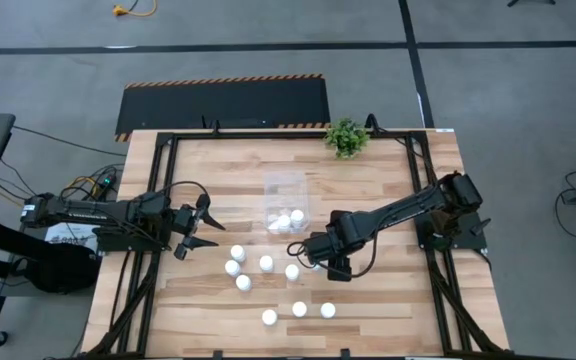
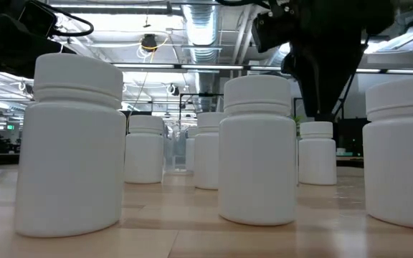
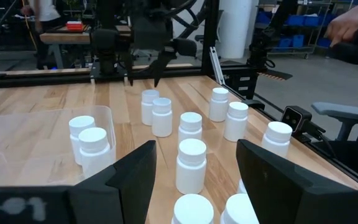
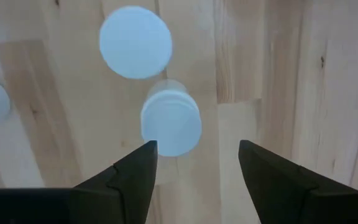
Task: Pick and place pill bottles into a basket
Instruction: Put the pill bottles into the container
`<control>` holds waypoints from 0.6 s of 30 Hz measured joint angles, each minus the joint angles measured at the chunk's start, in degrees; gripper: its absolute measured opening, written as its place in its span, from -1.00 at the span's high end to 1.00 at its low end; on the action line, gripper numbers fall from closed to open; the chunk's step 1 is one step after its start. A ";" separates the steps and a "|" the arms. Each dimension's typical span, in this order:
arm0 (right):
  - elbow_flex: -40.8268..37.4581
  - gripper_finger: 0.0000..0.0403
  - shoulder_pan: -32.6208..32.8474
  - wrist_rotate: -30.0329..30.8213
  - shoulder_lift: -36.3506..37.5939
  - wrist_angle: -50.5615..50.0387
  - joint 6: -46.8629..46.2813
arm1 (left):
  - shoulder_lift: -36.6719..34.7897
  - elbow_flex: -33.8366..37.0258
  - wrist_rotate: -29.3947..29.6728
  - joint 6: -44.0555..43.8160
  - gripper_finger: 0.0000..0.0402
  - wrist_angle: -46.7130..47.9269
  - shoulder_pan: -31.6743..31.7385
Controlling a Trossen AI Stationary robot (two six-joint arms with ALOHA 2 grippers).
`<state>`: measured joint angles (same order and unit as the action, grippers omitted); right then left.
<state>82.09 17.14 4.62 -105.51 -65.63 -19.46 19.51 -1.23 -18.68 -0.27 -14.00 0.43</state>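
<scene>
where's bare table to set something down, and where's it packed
Bare wood: the strip between the potted plant and the basket, the stretch beside the left gripper toward the table's left edge, and the corner beyond the right arm. Crowded: the loose pill bottles below the basket, where the right gripper hangs open over one.

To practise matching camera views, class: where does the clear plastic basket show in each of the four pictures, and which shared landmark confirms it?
High view: the basket lies near the table's middle.
Low view: probably the faint clear box behind the bottles, though this is uncertain.
Left wrist view: at the picture's left.
Right wrist view: not in it.
Landmark: two pill bottles stand inside it, seen in the high and left wrist views.
</scene>
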 joint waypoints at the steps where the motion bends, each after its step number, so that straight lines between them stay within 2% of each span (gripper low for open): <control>1: -0.08 -0.10 -0.01 -0.02 0.00 -0.07 0.02 | 0.00 0.00 0.00 0.00 -0.05 0.00 0.00; 18: -0.09 -0.10 0.01 -3.02 0.00 3.33 0.68 | -0.02 0.00 0.00 0.00 -0.05 -0.02 0.00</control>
<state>82.00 17.15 1.61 -105.51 -62.30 -18.78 19.49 -1.23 -18.68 -0.27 -14.02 0.43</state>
